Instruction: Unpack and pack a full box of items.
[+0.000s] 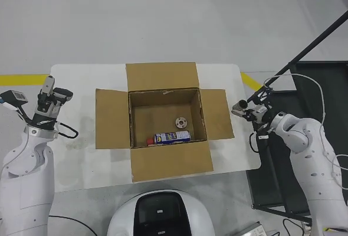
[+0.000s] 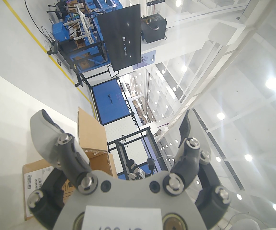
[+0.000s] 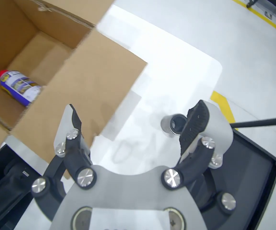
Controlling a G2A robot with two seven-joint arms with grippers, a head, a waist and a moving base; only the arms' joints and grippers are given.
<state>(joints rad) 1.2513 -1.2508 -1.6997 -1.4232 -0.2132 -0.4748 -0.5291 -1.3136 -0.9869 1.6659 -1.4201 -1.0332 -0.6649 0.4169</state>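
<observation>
Lying on its side inside the open cardboard box (image 1: 162,76), a spray can (image 1: 169,137) is resting along the wall nearest the robot, with its red cap pointing toward the left arm's side. A small round metal part (image 1: 180,123) is sitting on the box floor just beyond the can, apart from it. The right flap (image 1: 218,115) is spreading outward between the right gripper (image 3: 136,118) and the inside of the box. A short metal tube (image 3: 173,123) is showing just beside one pad of that gripper; whether it is touching the pad I cannot tell.

The box is sitting in the middle of a white table (image 1: 74,159) with rounded corners. A black cart (image 1: 345,106) is standing off the table's right end, and a yellow line (image 1: 9,79) is running along the pale floor. In the left wrist view a large dark screen (image 2: 123,39) and blue workbenches (image 2: 87,1) are standing in a bright hall.

The left gripper (image 2: 115,130) is hovering at the table's left edge, well apart from the box and tilted up toward the hall, its fingers spreading wide. The right gripper is hanging at the table's right edge, near the right flap, with its fingers wide apart too.
</observation>
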